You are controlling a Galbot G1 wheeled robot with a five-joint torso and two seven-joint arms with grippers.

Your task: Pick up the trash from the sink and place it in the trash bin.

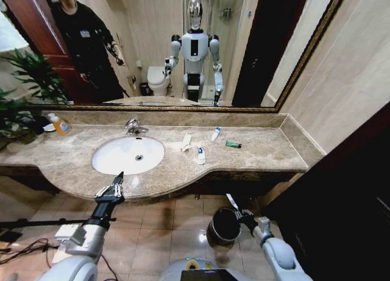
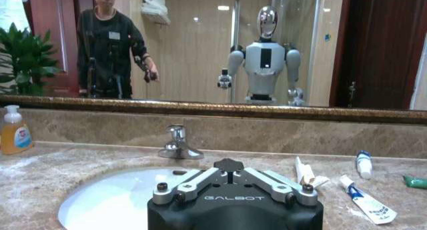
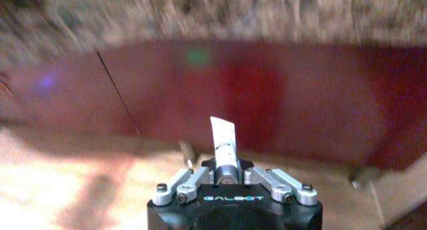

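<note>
While the right gripper [image 3: 225, 172] hangs low over the floor beside the trash bin [image 1: 223, 225], its fingers are clamped on a white tube [image 3: 223, 140] that sticks up between them. Over at the countertop's [image 1: 262, 156] front edge, the left gripper [image 1: 111, 189] hovers just before the sink [image 1: 128, 155], fingers closed on nothing. On the countertop right of the basin lie crumpled white paper [image 1: 184, 142], a white tube with blue cap [image 1: 200, 155], another [image 1: 215, 133] nearer the back edge, and a small green tube [image 1: 233, 144]. An orange pump bottle [image 1: 60, 124] stands at the back left.
</note>
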